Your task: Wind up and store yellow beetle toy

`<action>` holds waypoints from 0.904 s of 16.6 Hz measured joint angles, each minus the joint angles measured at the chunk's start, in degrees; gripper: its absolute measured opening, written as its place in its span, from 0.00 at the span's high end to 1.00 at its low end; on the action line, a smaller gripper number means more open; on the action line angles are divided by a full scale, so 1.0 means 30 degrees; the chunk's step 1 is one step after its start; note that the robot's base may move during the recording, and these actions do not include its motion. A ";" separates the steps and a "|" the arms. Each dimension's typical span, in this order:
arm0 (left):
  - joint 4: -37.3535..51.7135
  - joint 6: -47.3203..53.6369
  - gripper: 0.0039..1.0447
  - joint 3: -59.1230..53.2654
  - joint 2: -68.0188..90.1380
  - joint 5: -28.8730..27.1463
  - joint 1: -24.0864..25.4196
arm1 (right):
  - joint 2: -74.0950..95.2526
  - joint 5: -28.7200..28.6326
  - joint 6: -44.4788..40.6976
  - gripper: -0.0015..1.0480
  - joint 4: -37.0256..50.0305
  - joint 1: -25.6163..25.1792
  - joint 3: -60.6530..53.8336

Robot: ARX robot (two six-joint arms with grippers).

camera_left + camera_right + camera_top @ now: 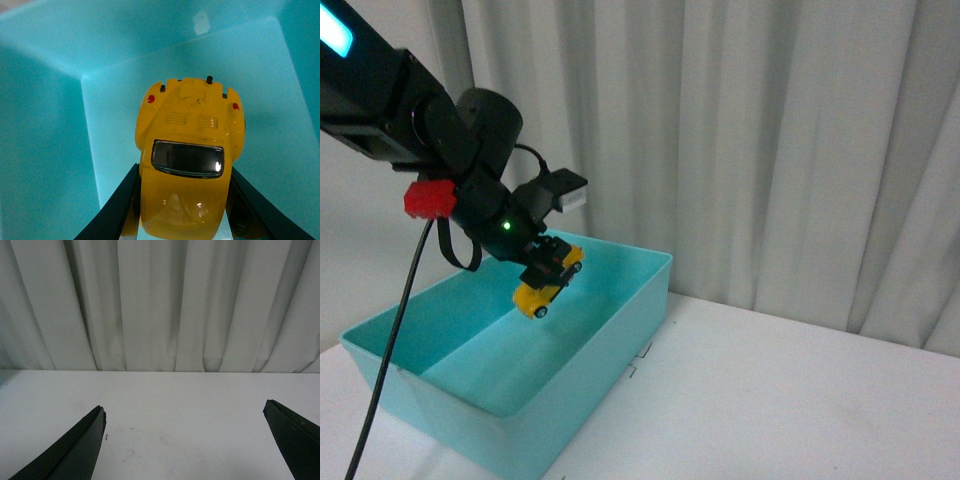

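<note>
My left pincer [552,262] grips yellow beetle toy [542,292] by its flanks over bin [620,330]; looks light, glossy, probably slippery. Right pincer [185,407] released.

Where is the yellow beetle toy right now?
Front view, left of centre: the yellow beetle toy is gripped by the left tool, hanging over the open teal bin.

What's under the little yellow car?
The bare floor of the turquoise bin. The left gripper holds the yellow beetle toy above it. The patch right beneath the toy is hidden, and so is the toy's underside.
</note>
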 joint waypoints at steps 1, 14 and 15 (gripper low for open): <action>0.0532 -0.0153 0.61 -0.0131 0.0474 -0.0277 0.0080 | 0.0007 0.0000 0.0000 0.06 0.0007 0.0000 0.0000; 0.1115 0.0138 0.31 -0.0852 0.2412 -0.1341 0.0335 | 0.0000 0.0000 -0.0007 0.06 0.0000 0.0000 0.0000; 0.1093 -0.0131 0.26 -0.0852 0.2390 -0.1027 0.0284 | 0.0000 0.0000 -0.0007 0.06 0.0000 0.0000 0.0000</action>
